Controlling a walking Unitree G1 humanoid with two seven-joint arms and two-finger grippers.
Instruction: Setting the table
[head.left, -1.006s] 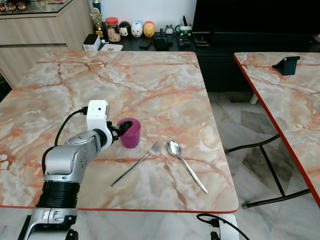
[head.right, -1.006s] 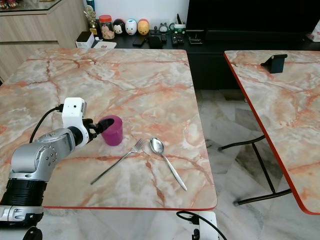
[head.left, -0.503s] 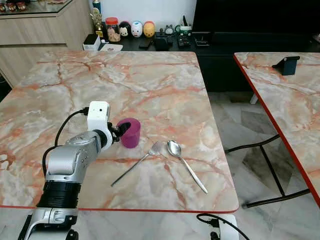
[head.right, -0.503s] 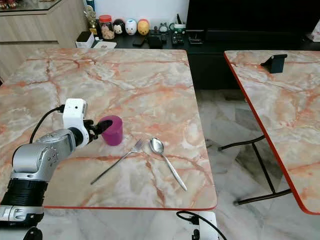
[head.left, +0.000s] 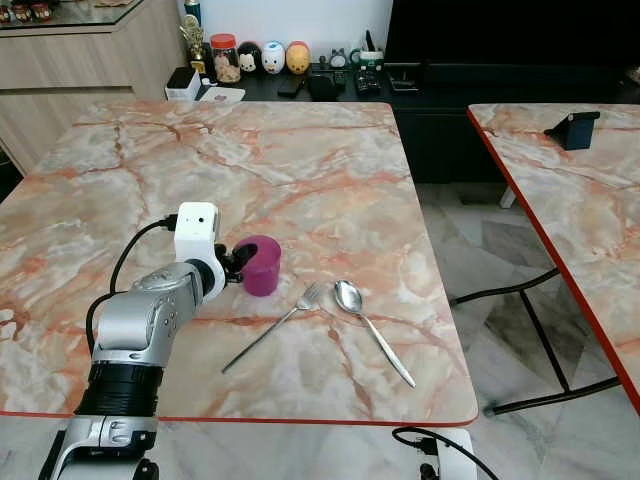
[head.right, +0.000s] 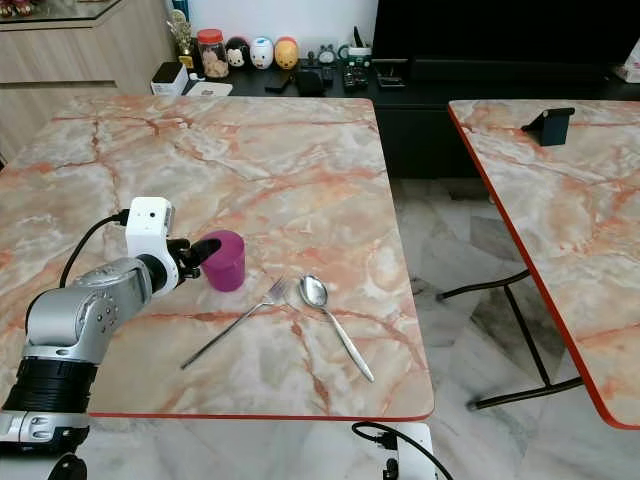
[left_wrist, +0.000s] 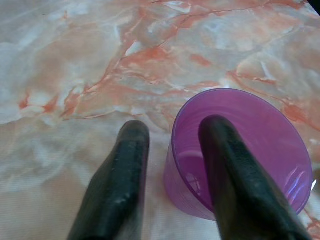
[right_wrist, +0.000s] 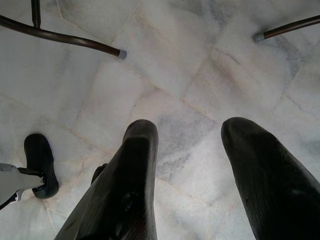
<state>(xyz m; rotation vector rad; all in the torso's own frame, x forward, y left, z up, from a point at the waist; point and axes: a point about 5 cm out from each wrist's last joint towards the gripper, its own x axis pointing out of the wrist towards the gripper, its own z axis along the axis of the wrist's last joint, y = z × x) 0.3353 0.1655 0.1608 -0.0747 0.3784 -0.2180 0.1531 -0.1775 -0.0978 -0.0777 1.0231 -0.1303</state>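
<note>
We see the left pincer (head.left: 240, 262) left of centre in the head view, at the purple cup (head.left: 261, 265). In the wrist view one finger (left_wrist: 235, 180) sits inside the cup and the other (left_wrist: 120, 180) outside its wall, so it straddles the rim; a gap shows between the outer finger and the wall, so we can't tell if it's pinching. The cup stands upright on the marble surface (head.left: 300, 160). Fork (head.left: 272, 327) lies just right of the cup and lower in frame, spoon (head.left: 372, 327) beside it, their heads close together. Right pincer (right_wrist: 187, 150) hangs over the tiled floor (right_wrist: 165, 65), fingers spread, holding nothing
</note>
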